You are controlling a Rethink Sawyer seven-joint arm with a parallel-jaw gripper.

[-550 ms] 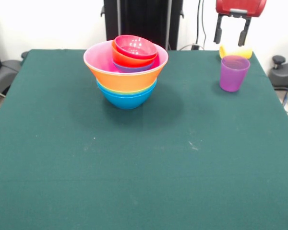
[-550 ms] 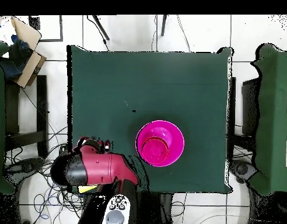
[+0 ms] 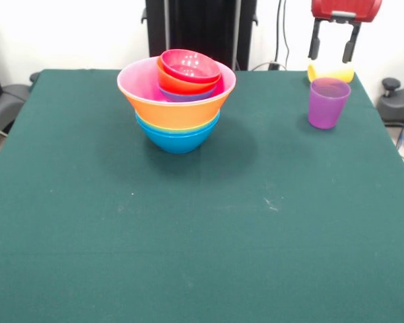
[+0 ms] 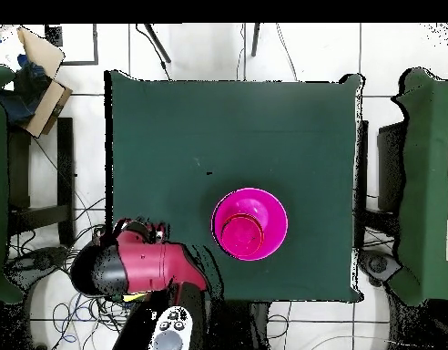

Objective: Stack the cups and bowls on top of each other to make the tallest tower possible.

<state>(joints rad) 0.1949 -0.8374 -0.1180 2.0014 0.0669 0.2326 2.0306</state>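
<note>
The tower (image 3: 178, 101) stands at the table's far middle: blue bowls at the base, a wide orange bowl, a pink bowl inside it, then small purple, orange-red and crimson bowls (image 3: 190, 65) on top. From overhead the tower (image 4: 250, 224) shows as a pink disc. The purple cup (image 3: 328, 102) stands upright at the far right. The yellow cup (image 3: 331, 73) lies on its side just behind it. My gripper (image 3: 333, 46) hangs open and empty above the yellow cup, clear of both cups. In the overhead view the red arm (image 4: 141, 264) hides the cups and the gripper.
The green table (image 3: 188, 235) stretches wide in front of the tower. The black pedestal (image 3: 202, 27) stands behind the tower. The cups sit near the table's far right corner. A cardboard box (image 4: 41, 68) lies off the table.
</note>
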